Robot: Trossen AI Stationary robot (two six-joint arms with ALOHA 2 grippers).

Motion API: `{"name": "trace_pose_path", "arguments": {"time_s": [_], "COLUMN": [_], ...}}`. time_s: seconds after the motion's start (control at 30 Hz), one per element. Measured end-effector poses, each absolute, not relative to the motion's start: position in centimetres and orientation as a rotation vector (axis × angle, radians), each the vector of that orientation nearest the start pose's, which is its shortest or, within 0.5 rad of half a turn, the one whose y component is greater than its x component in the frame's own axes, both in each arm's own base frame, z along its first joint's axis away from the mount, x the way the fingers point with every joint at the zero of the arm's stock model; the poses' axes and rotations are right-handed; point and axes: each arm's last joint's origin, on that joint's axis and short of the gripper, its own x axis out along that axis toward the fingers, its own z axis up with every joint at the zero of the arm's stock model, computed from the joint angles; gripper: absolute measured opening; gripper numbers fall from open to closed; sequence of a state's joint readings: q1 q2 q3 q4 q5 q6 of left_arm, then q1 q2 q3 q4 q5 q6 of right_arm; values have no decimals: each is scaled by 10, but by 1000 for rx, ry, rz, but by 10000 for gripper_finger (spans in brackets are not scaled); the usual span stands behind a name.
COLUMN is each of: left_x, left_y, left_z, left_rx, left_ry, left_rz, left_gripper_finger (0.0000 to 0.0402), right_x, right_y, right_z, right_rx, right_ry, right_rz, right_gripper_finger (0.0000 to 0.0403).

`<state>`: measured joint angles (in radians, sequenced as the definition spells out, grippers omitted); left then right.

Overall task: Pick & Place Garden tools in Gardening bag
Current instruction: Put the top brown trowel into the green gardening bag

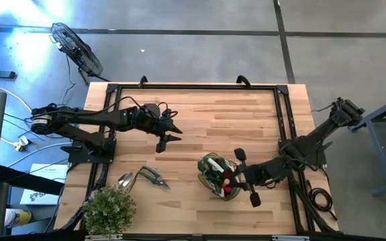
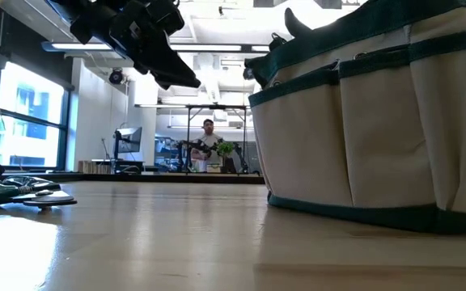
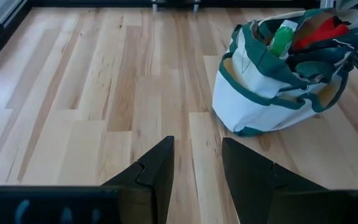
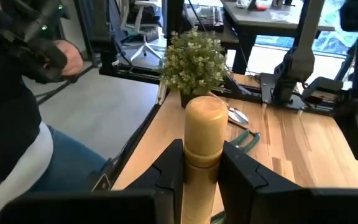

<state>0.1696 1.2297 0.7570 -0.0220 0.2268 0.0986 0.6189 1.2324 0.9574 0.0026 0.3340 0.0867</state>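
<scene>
The gardening bag (image 1: pixel 217 175) stands on its base at the table's near right, cream with green trim in the low view (image 2: pixel 379 121). Several tools stick out of its mouth, among them a green spray bottle (image 3: pixel 283 36) and a red piece (image 3: pixel 321 31). My right gripper (image 4: pixel 202 152) hangs over the bag's right rim (image 1: pixel 236 176), shut on a wooden tool handle. My left gripper (image 3: pixel 197 146) hovers open over the table's middle left (image 1: pixel 169 136) with nothing between its fingers. A silver scoop (image 1: pixel 124 179) and green-handled pruners (image 1: pixel 153 177) lie flat on the table near the left front. My right gripper pinches a round wooden handle (image 4: pixel 202 163) between its two fingers, a little below the handle's rounded free end (image 4: pixel 205 112). That end sticks up past the fingertips. The tool's lower part is hidden under the gripper, so what it rests on does not show.
A bushy potted plant (image 1: pixel 109 209) stands at the near left corner, close to the scoop and pruners. A black frame (image 1: pixel 283 114) runs around the tabletop. A person in dark clothes (image 4: pixel 17 124) stands off the table's near side. Bare wood lies between my left gripper and the bag.
</scene>
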Motion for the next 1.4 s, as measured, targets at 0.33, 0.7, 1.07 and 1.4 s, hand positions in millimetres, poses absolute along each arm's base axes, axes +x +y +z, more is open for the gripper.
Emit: {"name": "trace_pose_path", "arguments": {"time_s": [0.33, 0.7, 1.07, 1.4], "left_x": [259, 259, 259, 259], "left_y": [38, 38, 38, 37], "left_z": [248, 248, 248, 248], "left_rx": [1, 1, -1, -14], "left_ry": [484, 484, 484, 484], "left_rz": [-79, -79, -78, -92], "left_gripper_finger": [129, 129, 129, 129], "right_x": [235, 246, 256, 260], "right_y": [144, 138, 134, 132], "right_z": [314, 305, 292, 282], "right_rx": [-23, -25, -8, 23], "right_ry": [272, 310, 371, 440], "right_rz": [230, 187, 148, 120], "right_gripper_finger": [60, 60, 60, 60]}}
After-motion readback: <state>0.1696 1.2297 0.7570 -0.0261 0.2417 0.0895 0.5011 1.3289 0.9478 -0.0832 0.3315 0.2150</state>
